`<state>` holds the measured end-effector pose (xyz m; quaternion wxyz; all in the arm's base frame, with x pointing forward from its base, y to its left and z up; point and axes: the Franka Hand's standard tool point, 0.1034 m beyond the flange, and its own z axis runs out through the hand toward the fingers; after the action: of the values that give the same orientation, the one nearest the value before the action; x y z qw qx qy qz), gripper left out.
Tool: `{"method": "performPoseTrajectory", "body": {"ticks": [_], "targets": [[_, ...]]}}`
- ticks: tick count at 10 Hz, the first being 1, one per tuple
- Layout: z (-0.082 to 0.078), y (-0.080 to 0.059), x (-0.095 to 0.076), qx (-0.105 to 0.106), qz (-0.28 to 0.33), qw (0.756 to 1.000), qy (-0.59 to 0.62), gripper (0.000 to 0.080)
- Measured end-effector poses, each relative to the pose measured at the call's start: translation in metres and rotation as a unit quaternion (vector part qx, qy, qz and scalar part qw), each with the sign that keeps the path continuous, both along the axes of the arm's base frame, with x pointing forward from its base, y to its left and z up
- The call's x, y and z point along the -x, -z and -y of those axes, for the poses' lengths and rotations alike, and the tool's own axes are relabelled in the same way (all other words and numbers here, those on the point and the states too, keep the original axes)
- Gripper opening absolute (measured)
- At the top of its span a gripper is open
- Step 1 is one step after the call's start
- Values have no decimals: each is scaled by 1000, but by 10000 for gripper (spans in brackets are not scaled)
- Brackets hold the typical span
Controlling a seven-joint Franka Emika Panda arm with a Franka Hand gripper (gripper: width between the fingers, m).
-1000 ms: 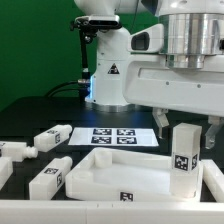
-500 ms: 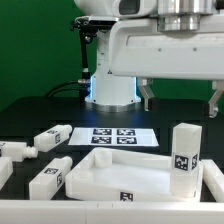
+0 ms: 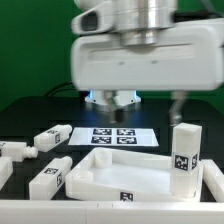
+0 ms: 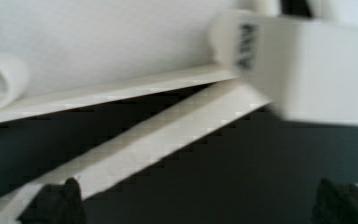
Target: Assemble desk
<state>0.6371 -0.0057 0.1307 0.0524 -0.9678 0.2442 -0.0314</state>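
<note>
The white rimmed desk tabletop [image 3: 100,172] lies at the front middle of the exterior view. One white block leg [image 3: 184,152] with a tag stands upright in its corner on the exterior view's right. My gripper [image 3: 138,100] hangs above and behind the tabletop, open and empty, apart from the leg. In the wrist view my gripper [image 4: 197,205] shows two dark fingertips [image 4: 51,200] far apart with nothing between them. That view also shows the tabletop's rim [image 4: 149,130] and the upright leg [image 4: 300,70].
Four loose white legs lie on the exterior view's left: one [image 3: 53,135] near the marker board [image 3: 113,135], one [image 3: 50,178] beside the tabletop, two [image 3: 12,150] at the edge. The arm's base [image 3: 112,98] stands behind.
My gripper has moved from above the upright leg toward the exterior view's left. The leg stays standing in the tabletop corner. Nothing else moved.
</note>
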Motion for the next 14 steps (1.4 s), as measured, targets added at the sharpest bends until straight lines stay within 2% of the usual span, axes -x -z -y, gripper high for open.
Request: {"method": "performPoseTrajectory", "body": {"ticks": [1,3,6,8,10,12,13,14], "targets": [[6,2,1,0,-2,1000,7,648],[2,2,0,0,-1,1000,2,648],[6,4,1,1,0,1000,-7,648],[47,20,5,6,-12,1000,-26,649],[69,24,3,-8,-36,999,-18,648],[65,25,1,-6,-30,999,-23,648],[73,30,4,-6,-31,999,-38,648],[93,45,9,-5,-38,998,-49,648]]}}
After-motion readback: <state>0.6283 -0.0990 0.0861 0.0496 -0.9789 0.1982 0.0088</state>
